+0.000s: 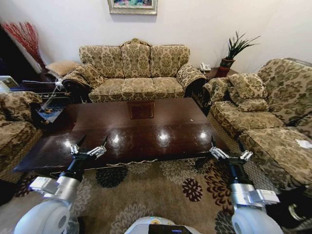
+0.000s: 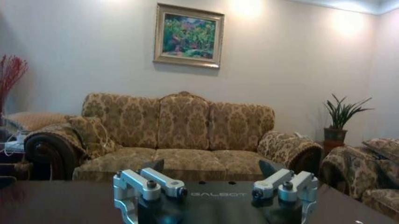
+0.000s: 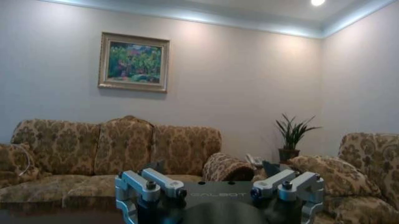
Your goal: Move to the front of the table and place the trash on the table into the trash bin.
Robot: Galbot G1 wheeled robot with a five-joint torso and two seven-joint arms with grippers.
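The dark glossy table (image 1: 146, 131) with a square inlay stretches across the middle of the head view, its near carved edge just ahead of both arms. My left gripper (image 1: 92, 144) hovers over the table's near left edge, open and holding nothing. My right gripper (image 1: 229, 150) hangs by the near right corner, also open and holding nothing. The left wrist view looks past the left gripper (image 2: 212, 167) over the table top (image 2: 62, 200) toward the sofa. In the right wrist view the right gripper (image 3: 213, 167) stands wide open. The trash, a small white scrap, lies on the right part of the table, and the trash bin is out of view.
A three-seat patterned sofa (image 1: 136, 73) stands behind the table, another sofa (image 1: 263, 117) to the right with a white slip of paper (image 1: 304, 144) on it, and an armchair (image 1: 14, 122) to the left. A potted plant (image 1: 234, 51) sits in the back right corner. A flowered rug (image 1: 161, 190) lies underfoot.
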